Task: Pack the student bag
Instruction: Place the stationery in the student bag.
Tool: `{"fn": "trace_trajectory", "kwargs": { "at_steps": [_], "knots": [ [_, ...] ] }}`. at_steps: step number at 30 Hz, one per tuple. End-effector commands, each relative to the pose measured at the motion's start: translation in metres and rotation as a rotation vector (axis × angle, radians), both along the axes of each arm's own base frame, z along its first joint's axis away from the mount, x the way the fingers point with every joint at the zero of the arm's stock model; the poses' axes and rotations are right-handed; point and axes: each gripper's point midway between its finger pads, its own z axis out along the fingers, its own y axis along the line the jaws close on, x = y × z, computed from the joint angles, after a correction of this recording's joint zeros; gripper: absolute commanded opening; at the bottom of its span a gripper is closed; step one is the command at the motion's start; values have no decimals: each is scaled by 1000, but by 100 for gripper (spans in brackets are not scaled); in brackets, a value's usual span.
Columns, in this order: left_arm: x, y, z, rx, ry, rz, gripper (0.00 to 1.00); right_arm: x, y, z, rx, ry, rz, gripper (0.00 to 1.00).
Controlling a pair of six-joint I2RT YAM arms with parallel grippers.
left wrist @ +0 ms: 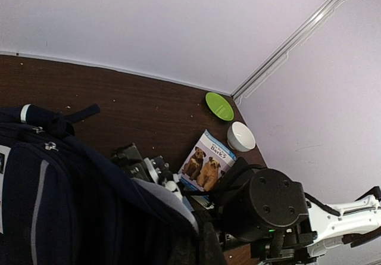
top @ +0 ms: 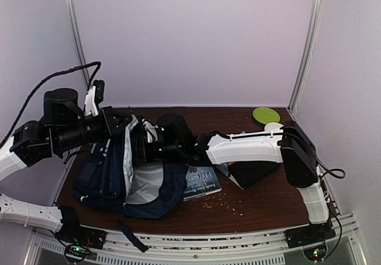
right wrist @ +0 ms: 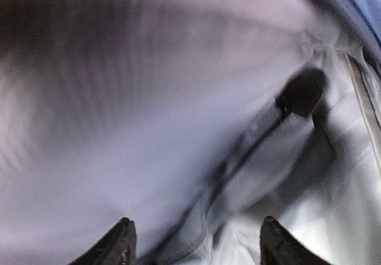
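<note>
The student bag (top: 107, 178) lies on its side at the near left of the brown desk (top: 256, 211), its mouth turned right. The left end effector (top: 126, 133), pressed together, seems to pinch the bag's upper rim, likely to keep the opening lifted. The right end effector (right wrist: 196, 222) is inside against the grey lining, spread and holding nothing. A book (top: 201, 180) lies just beside the mouth. Crumbs dot the desk. A green plate (top: 266, 115) and a white bowl (left wrist: 241, 137) sit in the far right corner under pale walls (top: 190, 39).
</note>
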Motion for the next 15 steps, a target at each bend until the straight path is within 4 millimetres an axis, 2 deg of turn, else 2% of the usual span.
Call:
{"fn": "trace_trajectory", "kwargs": {
  "at_steps": [1, 4, 7, 12, 15],
  "knots": [
    [-9, 25, 106, -262, -237, 44, 0, -21, -35, 59, 26, -45, -5, 74],
    [-8, 37, 106, -236, -251, 85, 0, -24, -63, 78, -41, -85, -34, 76],
    [-8, 45, 105, -220, -261, 114, 0, -22, -93, 83, -142, -131, -88, 77],
    [-8, 56, 99, -207, -260, 152, 0, -9, -153, 76, -291, -202, -244, 79],
    [-7, 55, 95, -197, -257, 153, 0, -11, -180, 58, -337, -162, -306, 86]
  ]
}}
